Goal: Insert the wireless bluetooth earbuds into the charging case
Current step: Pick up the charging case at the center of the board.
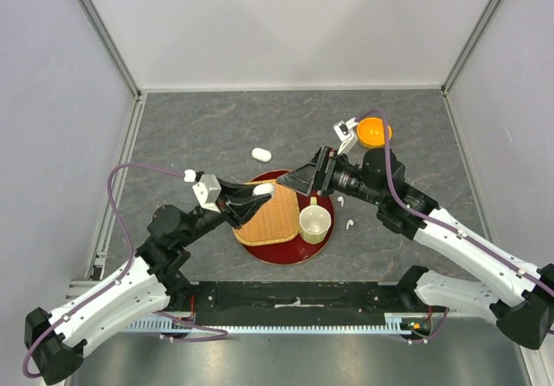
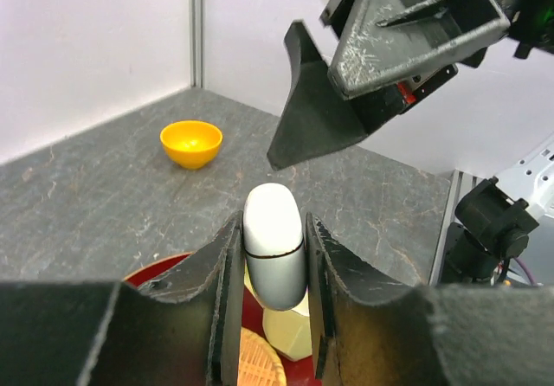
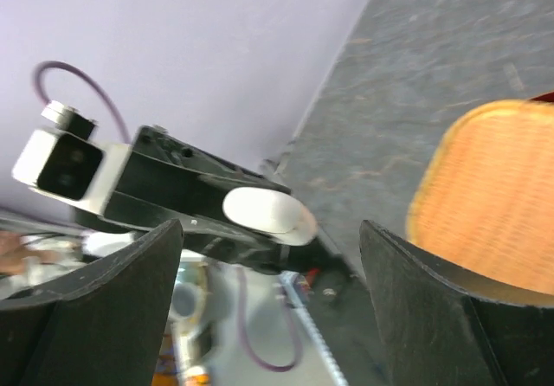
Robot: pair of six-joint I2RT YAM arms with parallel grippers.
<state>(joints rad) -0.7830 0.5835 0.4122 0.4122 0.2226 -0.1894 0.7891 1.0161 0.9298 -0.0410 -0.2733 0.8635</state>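
Cream cup [image 1: 314,221]: upright on the right part of the red tray [image 1: 281,256], beside the woven mat [image 1: 264,221].
Earbuds [image 1: 350,225]: two white specks lie on the table, just right of the tray, in no case.
My left pincer [image 1: 260,192]: pinching a white charging case [image 2: 273,239], lid shut, above the mat's far edge.
My right pincer [image 1: 293,181]: spread wide, holding nothing, just right of the held case.
Second case [image 1: 260,154]: on the table beyond the tray.
Orange bowl [image 1: 374,131]: far right, on the table.

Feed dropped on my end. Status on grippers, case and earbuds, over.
Left gripper shut on charging case, lid closed. Right gripper open, facing it. Two earbuds loose on table by red plate. Nothing in the way.
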